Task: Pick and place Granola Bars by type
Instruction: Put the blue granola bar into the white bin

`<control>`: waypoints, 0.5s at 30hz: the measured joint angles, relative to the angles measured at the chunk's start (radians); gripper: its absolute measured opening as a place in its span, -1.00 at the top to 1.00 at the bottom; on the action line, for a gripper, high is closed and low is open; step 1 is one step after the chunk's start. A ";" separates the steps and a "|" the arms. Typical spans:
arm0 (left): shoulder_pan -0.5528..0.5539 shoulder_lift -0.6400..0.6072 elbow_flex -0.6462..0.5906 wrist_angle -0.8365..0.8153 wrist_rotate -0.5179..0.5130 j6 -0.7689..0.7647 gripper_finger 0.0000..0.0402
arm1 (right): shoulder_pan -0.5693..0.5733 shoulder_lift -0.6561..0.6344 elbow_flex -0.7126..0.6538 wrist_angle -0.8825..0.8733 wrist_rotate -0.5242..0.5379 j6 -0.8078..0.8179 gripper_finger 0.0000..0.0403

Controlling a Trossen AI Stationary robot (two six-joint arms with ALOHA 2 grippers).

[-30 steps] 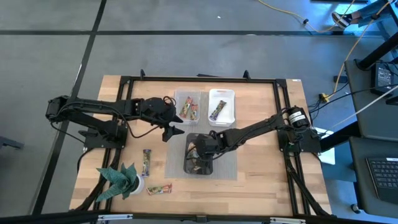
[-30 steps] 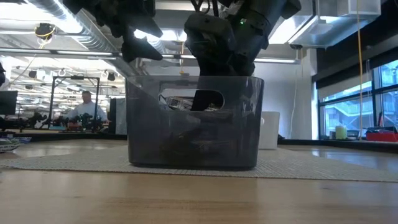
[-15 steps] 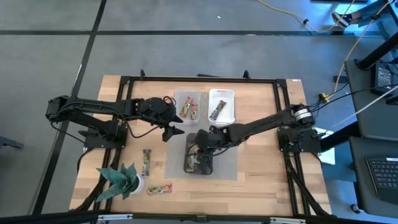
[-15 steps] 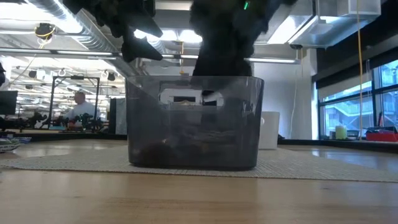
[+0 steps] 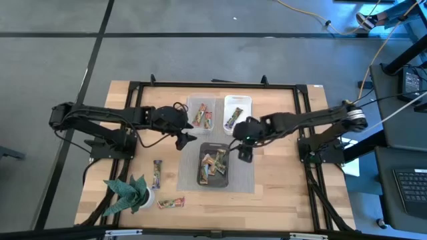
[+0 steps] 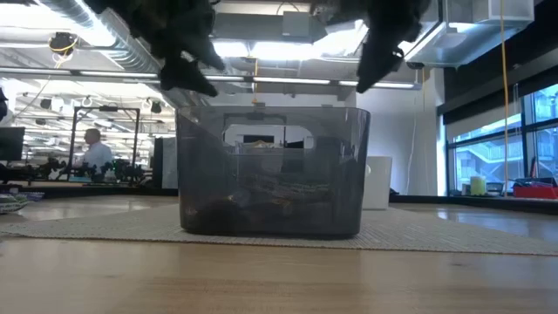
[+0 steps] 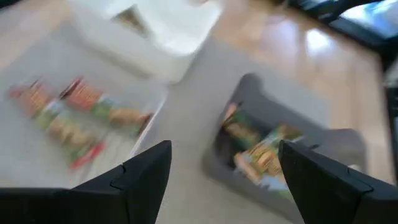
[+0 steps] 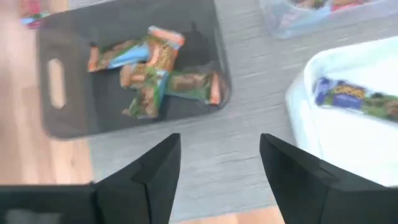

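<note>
Two grippers empty, right one lifted out of the dark bin

Compared with a second ago, the right gripper [image 5: 243, 148] is no longer seen inside the dark bin [image 5: 203, 176]; it is now held above the bin's far right corner, just beside the white tray [image 5: 238, 100], with fingers [image 8: 297, 177] spread and nothing between them. A bar was likely let go or missed, so this pick is judged not yet done. The left gripper [image 5: 184, 138] is hung near the clear tray [image 5: 201, 101], fingers [image 7: 144, 175] released and empty, barely shifted.

Granola Bars [image 5: 213, 163] are piled in the dark bin; some are sorted in the clear tray, one in the white tray. Two more [image 5: 157, 174] are left on the counter [image 5: 280, 180] near the green plant [image 5: 128, 192].

Wrapper types in the bin are hard to separate; the left wrist view is smeared. In the low view, bin contents are dimmed by the tinted wall. A person [image 6: 92, 151] is seen far behind.
</note>
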 joint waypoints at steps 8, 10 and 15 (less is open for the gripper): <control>-0.063 0.000 0.166 -0.385 -0.332 -0.271 -0.43 | -0.098 -0.271 -0.240 0.074 -0.040 -0.031 -0.10; -0.076 0.004 0.194 -0.471 -0.375 -0.367 -0.43 | -0.115 -0.337 -0.280 0.094 -0.043 -0.033 -0.10; -0.117 0.054 0.204 -0.655 -0.386 -0.606 -0.43 | -0.157 -0.466 -0.356 0.132 -0.031 -0.087 -0.10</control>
